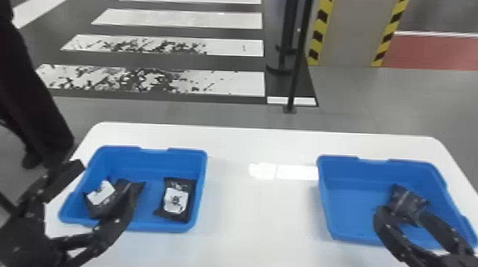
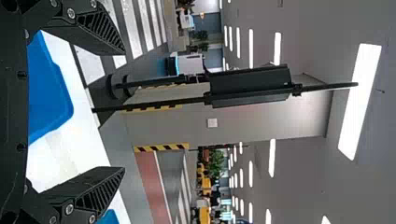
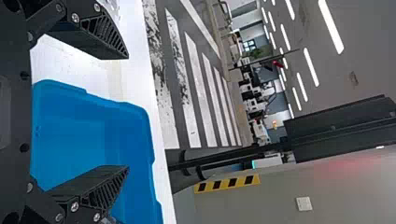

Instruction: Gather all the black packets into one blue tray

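Over right tray [image 1: 351, 207], splayed right gripper [image 1: 401, 214].

Ceiling lamps [image 2: 359, 100]: long, white and very bright; in both wrist views they light the room.
White table [image 1: 261, 227]: one strong glare in head view, at 1 o'clock from its middle.
Blue tray [image 1: 385, 171], 3 o'clock: far inner wall is darker than the bottom.
Grey wall [image 3: 271, 205]: faint reddish glow.
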